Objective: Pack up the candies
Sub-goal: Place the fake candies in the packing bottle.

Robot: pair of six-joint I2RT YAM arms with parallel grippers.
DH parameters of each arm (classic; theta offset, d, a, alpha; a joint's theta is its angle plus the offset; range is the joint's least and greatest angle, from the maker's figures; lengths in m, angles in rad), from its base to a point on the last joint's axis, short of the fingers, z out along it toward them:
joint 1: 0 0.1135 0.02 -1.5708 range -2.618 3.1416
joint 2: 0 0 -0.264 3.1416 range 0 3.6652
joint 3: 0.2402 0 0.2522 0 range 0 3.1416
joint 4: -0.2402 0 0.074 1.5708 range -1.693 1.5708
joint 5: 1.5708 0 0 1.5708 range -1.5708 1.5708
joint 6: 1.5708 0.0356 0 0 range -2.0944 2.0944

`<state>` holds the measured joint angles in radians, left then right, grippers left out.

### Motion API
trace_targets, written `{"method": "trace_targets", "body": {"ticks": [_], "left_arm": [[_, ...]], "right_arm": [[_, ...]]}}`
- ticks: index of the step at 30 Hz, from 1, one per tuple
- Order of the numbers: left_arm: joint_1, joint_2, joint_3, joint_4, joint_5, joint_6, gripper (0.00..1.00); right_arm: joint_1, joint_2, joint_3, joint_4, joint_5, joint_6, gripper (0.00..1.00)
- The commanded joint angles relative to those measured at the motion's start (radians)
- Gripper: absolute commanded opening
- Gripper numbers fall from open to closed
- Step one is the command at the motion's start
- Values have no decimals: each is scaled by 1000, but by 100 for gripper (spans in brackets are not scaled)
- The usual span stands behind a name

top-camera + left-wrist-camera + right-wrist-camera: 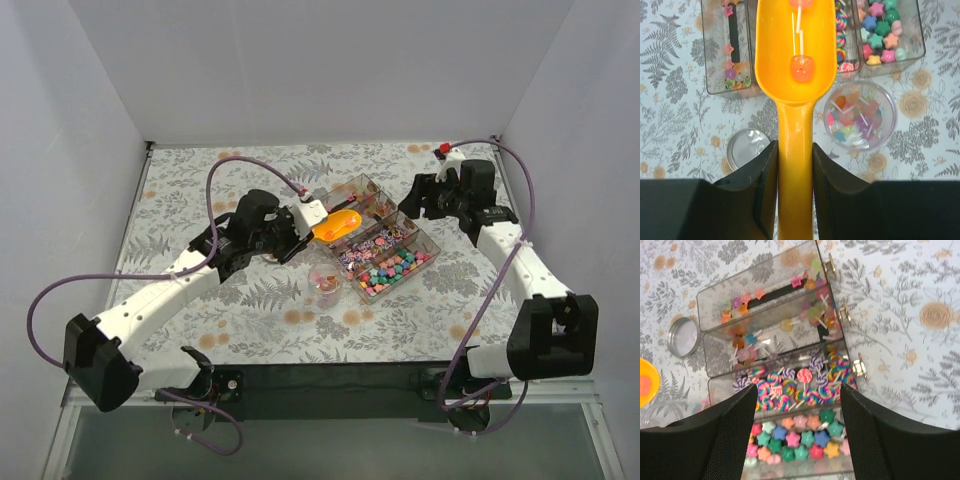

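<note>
Pinching the orange scoop, left gripper short of the tray rim — right gripper spread above the candies.

A robotics lab booth: plain white walls enclose a table draped in floral cloth.

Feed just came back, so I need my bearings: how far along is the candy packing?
Done: the small clear round jar already holds mixed lollipops, its round silver lid lying beside it. In hand: the left gripper clamps the orange plastic scoop, carrying two pink-orange lollipops; the right gripper hangs open over the clear compartment box. Left: tip those in, probably scoop more, then fit the lid.
</note>
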<state>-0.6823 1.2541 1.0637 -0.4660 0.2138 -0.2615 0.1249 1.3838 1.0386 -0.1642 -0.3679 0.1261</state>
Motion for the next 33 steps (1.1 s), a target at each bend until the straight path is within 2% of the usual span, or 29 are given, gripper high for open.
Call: {"method": "trace_targets", "body": {"ticks": [1, 8, 16, 26, 33], "left_arm": [[4, -83, -22, -138, -22, 65, 0], [4, -163, 5, -382, -59, 171, 0], [1, -179, 84, -562, -33, 286, 0], [-134, -81, 148, -684, -195, 268, 0], [-206, -7, 242, -769, -362, 212, 0]], "right_arm": [[4, -109, -70, -31, 14, 36, 73], [21, -273, -204, -41, 20, 44, 74], [32, -334, -265, -40, 38, 46, 73], [33, -354, -293, -35, 34, 38, 74], [33, -373, -308, -32, 41, 29, 74]]}}
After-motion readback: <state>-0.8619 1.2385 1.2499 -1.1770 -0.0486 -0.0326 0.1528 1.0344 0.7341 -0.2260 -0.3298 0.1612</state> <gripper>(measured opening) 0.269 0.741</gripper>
